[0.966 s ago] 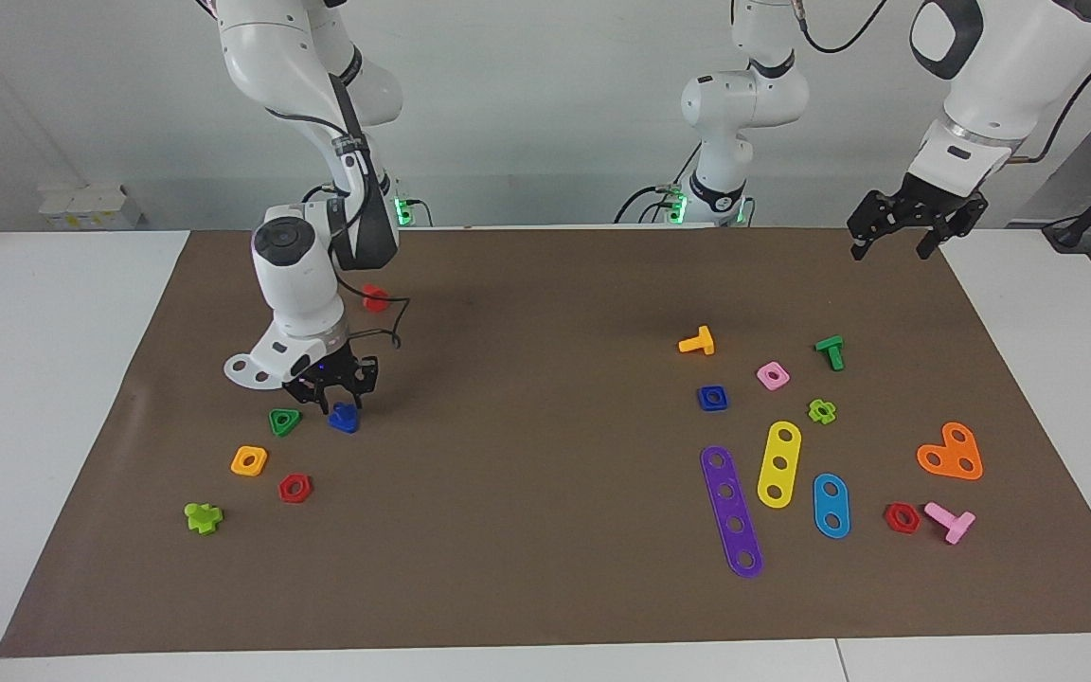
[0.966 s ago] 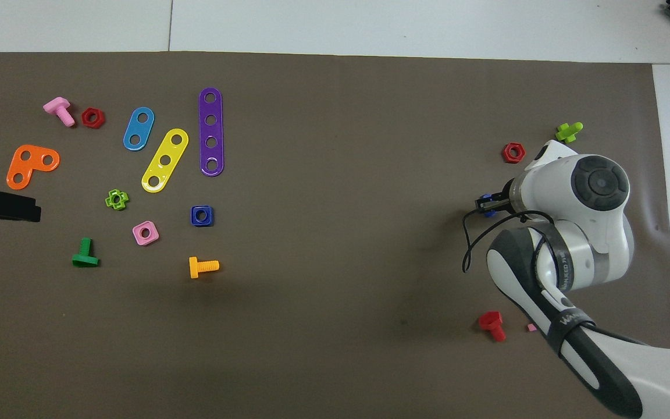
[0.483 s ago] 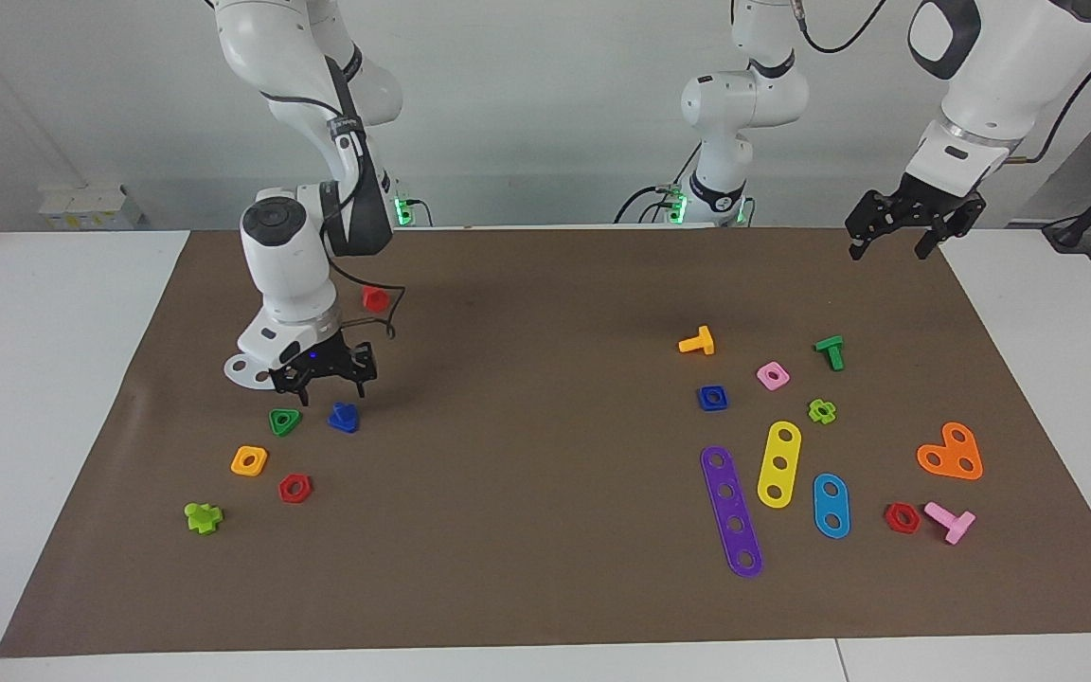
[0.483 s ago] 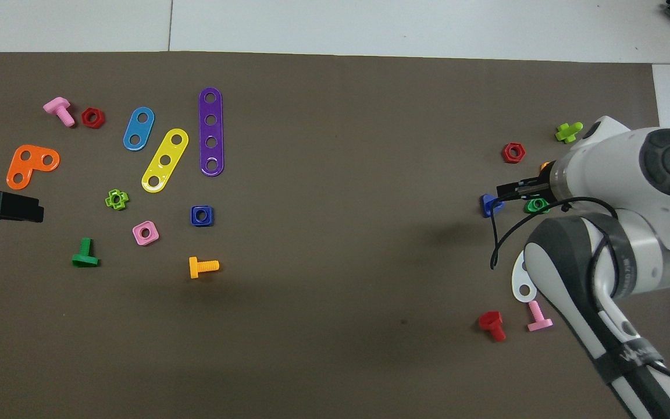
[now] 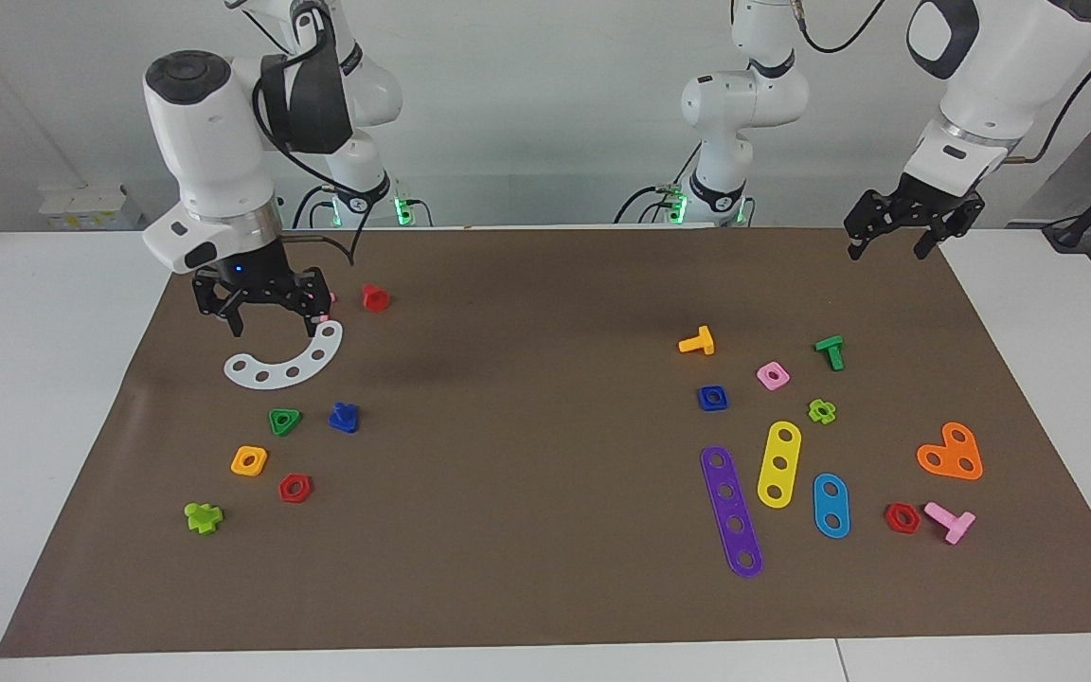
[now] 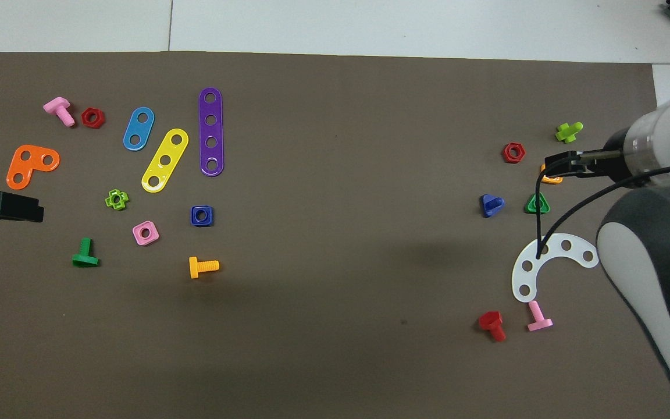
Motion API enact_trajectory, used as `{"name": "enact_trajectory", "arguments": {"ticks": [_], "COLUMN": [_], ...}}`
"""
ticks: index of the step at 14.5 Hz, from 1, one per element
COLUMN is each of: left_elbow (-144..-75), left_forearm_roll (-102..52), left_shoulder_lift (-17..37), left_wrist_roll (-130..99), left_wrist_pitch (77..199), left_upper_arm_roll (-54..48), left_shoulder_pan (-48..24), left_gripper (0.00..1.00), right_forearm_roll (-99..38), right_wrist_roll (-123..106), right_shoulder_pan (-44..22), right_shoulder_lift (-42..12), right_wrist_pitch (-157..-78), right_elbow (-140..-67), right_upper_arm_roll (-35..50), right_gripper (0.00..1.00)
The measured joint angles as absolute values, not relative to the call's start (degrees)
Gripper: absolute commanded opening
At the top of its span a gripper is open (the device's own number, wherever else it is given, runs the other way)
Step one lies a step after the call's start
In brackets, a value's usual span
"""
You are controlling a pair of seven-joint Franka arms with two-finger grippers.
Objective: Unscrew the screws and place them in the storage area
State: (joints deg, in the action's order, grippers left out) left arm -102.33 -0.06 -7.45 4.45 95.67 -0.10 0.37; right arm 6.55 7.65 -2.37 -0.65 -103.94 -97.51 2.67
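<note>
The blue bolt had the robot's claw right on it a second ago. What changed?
The right gripper let go of the blue bolt and rose, open, to hang high above the mat. The bolt stayed on the mat beside the green triangle nut. The left gripper kept waiting, open, at its own end. No other piece moved.
</note>
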Motion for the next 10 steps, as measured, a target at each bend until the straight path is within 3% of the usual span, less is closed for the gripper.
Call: {"name": "enact_trajectory", "arguments": {"ticks": [5, 10], "left_elbow": [-102.33, -102.33], "left_forearm_roll": [-0.06, -0.06], "left_shoulder_lift": [-7.46, -7.47], "left_wrist_roll": [4.45, 4.45], "left_wrist_pitch": [95.67, 95.67], "left_upper_arm_roll": [-0.1, -0.1], "left_shoulder_pan": [0.37, 0.37], "left_gripper": [1.0, 1.0], "right_forearm_roll": [3.79, 3.23], "right_wrist_roll": [9.4, 11.87], "right_shoulder_pan": [-2.37, -2.62], "right_shoulder_lift": [-0.71, -0.54], "right_wrist_pitch": [-92.62, -88.97], "right_elbow": [-89.51, -89.18], "right_upper_arm_roll": [2.81, 3.17], "right_gripper": [1.0, 1.0]}}
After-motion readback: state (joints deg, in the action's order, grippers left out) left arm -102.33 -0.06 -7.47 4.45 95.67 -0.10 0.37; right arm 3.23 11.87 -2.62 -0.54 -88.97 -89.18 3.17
